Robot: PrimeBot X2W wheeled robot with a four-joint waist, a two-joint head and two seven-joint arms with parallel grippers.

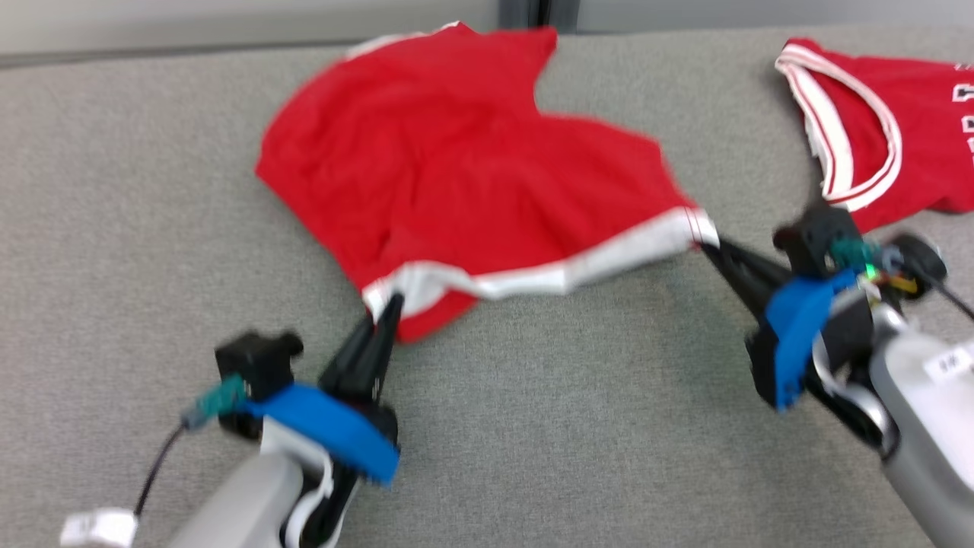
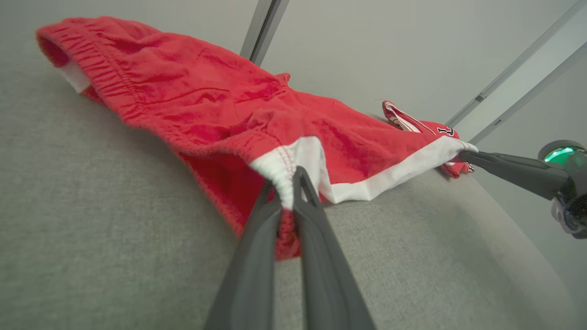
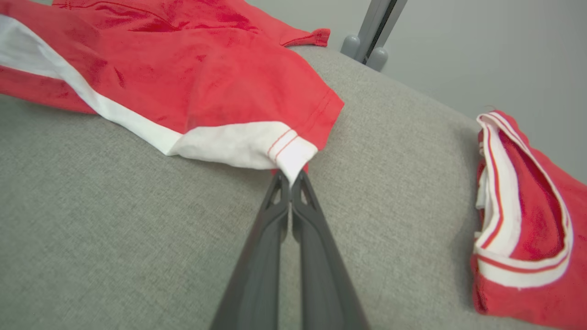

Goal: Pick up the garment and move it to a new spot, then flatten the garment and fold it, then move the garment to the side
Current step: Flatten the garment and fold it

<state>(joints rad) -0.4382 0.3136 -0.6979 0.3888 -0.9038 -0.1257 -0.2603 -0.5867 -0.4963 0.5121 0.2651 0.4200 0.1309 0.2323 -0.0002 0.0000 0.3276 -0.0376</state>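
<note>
Pinches the red shorts [image 1: 456,167] at both ends of a white side stripe, left gripper [image 1: 388,304] and right gripper [image 1: 708,245] each clamped on cloth, the rest lying rumpled on the grey upholstered surface [image 1: 571,441], red jersey [image 1: 913,129] nearby at right. Apparently mid-flattening; fold and move aside not yet done.

Shorts [image 1: 456,167] stripe ends hidden in grips; jersey [image 1: 924,144] cut by right edge

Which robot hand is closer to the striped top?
Right. The right gripper grips the shorts beside the top; the left gripper grips them farther off.
</note>
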